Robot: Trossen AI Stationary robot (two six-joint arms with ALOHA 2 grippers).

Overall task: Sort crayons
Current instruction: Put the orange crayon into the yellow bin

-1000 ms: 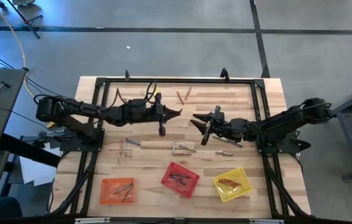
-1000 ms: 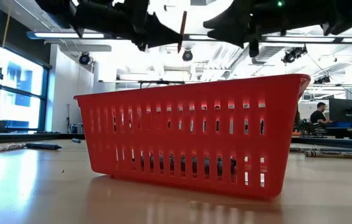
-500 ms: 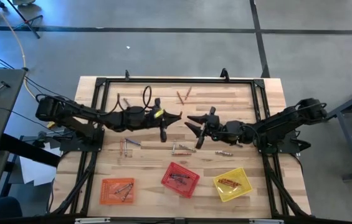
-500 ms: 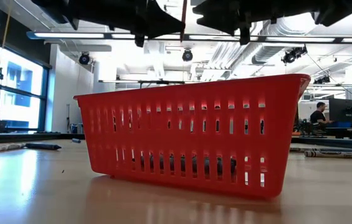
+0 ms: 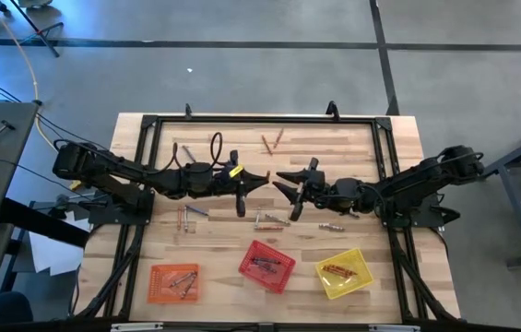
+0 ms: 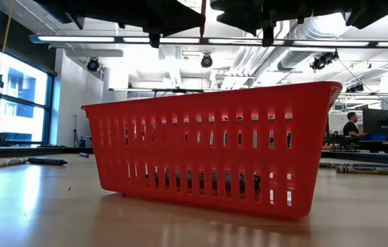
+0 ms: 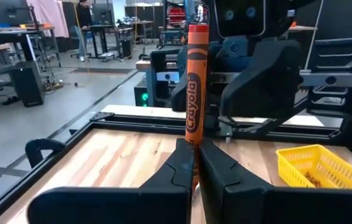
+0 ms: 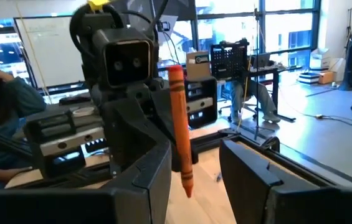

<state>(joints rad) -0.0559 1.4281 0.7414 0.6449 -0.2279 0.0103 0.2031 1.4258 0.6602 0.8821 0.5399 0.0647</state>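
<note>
Crayons lie in several places on the wooden table point(image 5: 398, 148): one orange crayon point(image 7: 194, 87) stands upright, pinched at its lower end by the clenched left claw point(image 7: 195, 163) above the middle of the table, while loose ones rest on the boards and others lie inside the baskets. On the held crayon's paper wrapper the word "Crayola" reads lengthwise in black, with black bands near its top end. The right claw point(image 8: 194, 163) faces the left one at close range, its fingers spread apart with the tip of the orange crayon just in front of them, not yet touched by either finger. Along the near edge of the table sit three mesh baskets in a row: an orange basket point(image 5: 173, 281) on the left, a red basket point(image 5: 266, 266) in the middle, a yellow basket point(image 5: 344, 272) on the right, each with a few crayons in it. A pair of reddish crayons point(image 5: 271, 142) lies near the far edge, a small group point(image 5: 189, 216) sits below the left arm, and greyish ones point(image 5: 271, 220) lie just beyond the red basket.
</note>
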